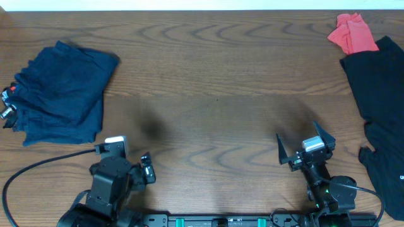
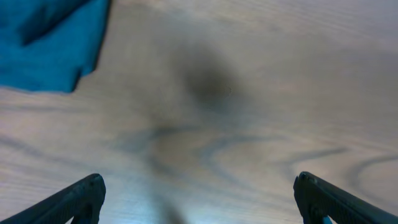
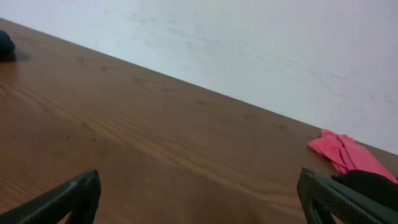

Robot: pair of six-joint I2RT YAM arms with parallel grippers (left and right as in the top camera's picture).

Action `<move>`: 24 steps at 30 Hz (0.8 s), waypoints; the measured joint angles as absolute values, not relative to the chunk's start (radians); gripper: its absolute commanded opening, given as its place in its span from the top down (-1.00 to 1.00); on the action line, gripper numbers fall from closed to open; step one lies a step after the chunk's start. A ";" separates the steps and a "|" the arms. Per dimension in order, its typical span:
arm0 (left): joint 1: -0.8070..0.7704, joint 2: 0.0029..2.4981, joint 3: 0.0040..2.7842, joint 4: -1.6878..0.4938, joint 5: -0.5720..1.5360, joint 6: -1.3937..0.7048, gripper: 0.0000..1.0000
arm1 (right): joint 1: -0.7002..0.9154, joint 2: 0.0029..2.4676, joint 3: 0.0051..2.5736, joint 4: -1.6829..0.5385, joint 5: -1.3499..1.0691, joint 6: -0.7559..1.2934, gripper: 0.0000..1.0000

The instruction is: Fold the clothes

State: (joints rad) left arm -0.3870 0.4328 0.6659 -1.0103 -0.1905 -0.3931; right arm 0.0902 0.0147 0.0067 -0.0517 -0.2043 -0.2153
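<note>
A folded navy-blue garment (image 1: pixel 60 94) lies at the far left of the table, with a small red-and-white tag (image 1: pixel 6 94) at its left edge. Its corner shows in the left wrist view (image 2: pixel 50 43), and a bit of it shows in the right wrist view (image 3: pixel 5 45). A second dark garment (image 1: pixel 379 107) lies unfolded at the right edge and also shows in the right wrist view (image 3: pixel 373 183). My left gripper (image 1: pixel 123 151) (image 2: pixel 199 186) is open and empty near the front edge. My right gripper (image 1: pixel 302 140) (image 3: pixel 199 186) is open and empty, to the left of the dark garment.
A crumpled red-pink cloth (image 1: pixel 352 33) (image 3: pixel 342 152) lies at the back right, touching the dark garment's top. The brown wooden table (image 1: pixel 214 88) ends at a white wall at the back. Cables run along the front edge by the arm bases.
</note>
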 measured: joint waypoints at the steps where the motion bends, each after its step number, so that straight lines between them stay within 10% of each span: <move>1: -0.376 0.432 0.666 -1.032 -0.195 -0.393 -0.96 | 0.090 0.015 0.007 -0.052 -0.205 -0.216 -0.98; 11: -0.117 0.283 0.575 -1.037 -0.217 -0.393 -0.96 | 0.090 0.015 0.007 -0.052 -0.206 -0.216 -0.99; 24: -0.028 0.026 0.150 -0.200 -0.136 -0.234 -0.96 | 0.090 0.015 0.007 -0.052 -0.206 -0.216 -0.99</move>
State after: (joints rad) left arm -0.0277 0.0261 0.1501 -0.1997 -0.1356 -0.2340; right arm 0.0902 0.0147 0.0067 -0.0525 -0.2062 -0.2165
